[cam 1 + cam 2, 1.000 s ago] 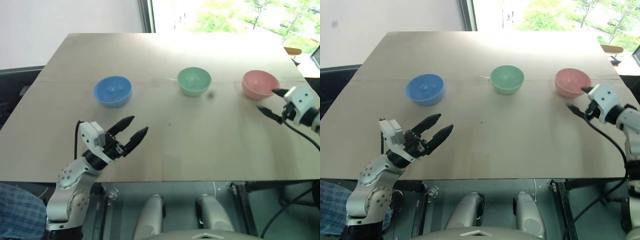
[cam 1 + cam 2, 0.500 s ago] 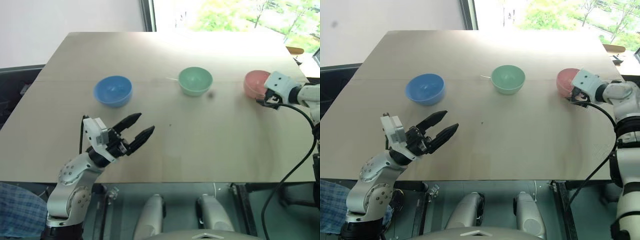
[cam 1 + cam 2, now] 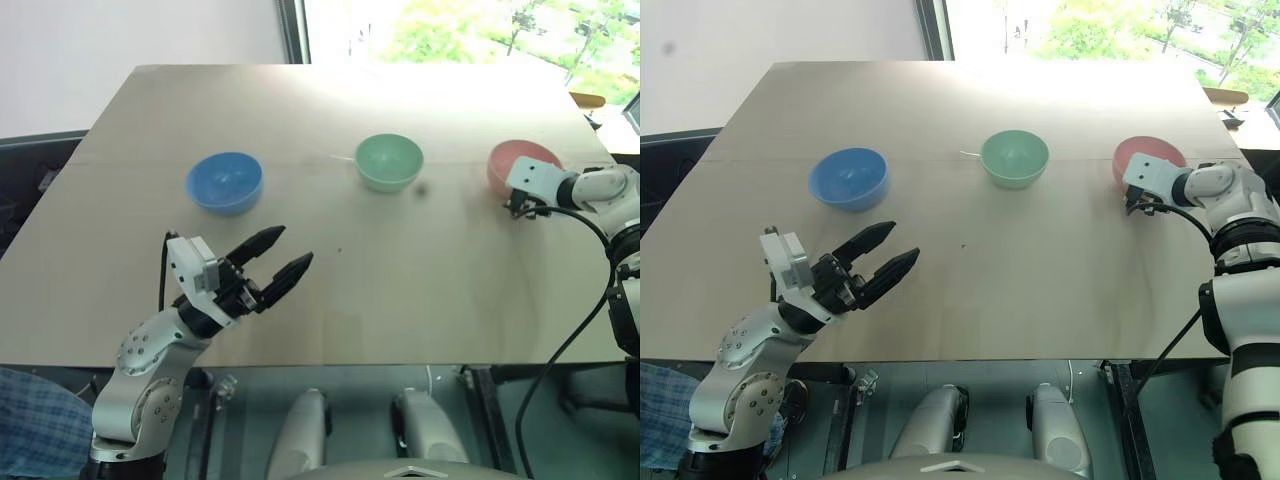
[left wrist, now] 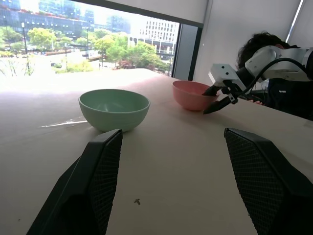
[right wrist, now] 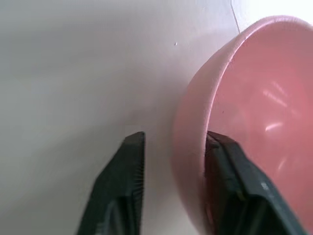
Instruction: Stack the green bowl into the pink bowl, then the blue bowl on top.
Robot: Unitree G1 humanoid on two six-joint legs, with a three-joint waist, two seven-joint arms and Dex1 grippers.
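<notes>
**Right claw straddles pink bowl's rim**

The tan surface (image 3: 330, 280) carries three separate bowls in a row: blue bowl (image 3: 224, 181) to the left, green bowl (image 3: 389, 161) in the middle, pink bowl (image 3: 522, 164) to the right. The left claw (image 3: 282, 258) hovers spread wide over the near edge, holding nothing. The right claw (image 5: 171, 161) has one finger inside the pink bowl and one outside, not yet pinched tight.

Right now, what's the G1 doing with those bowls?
Nothing is stacked yet. The blue bowl, green bowl and pink bowl sit apart in a row on the table. The right hand is at the pink bowl, one finger inside the rim and one outside, with a gap still showing on the outer side. The left hand hovers open above the near table, holding nothing.
</notes>
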